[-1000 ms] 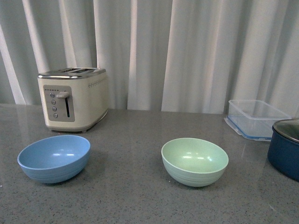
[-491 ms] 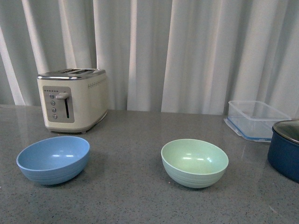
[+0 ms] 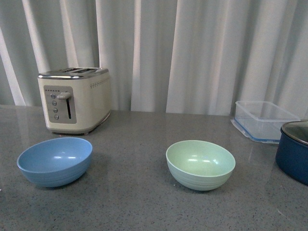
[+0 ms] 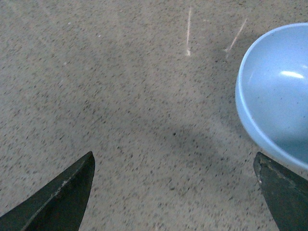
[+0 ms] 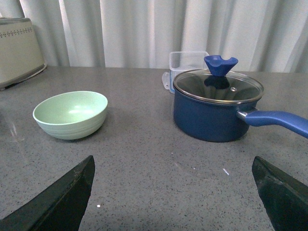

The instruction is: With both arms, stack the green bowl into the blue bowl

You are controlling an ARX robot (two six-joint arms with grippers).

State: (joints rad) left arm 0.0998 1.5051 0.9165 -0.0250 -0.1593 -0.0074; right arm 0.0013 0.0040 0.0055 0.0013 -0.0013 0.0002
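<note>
Since neither bowl is held yet, the step in hand looks like the reach. The right hand (image 5: 173,161), spread and empty, should pinch the rim of the pale mint-green round plastic bowl (image 3: 200,165) squarely. That bowl stands on the grey speckled desk (image 3: 130,202), well right of the light sky-blue round plastic bowl (image 3: 55,161). The left hand (image 4: 173,161), also spread, hovers just beside the blue one and could steady it.
</note>
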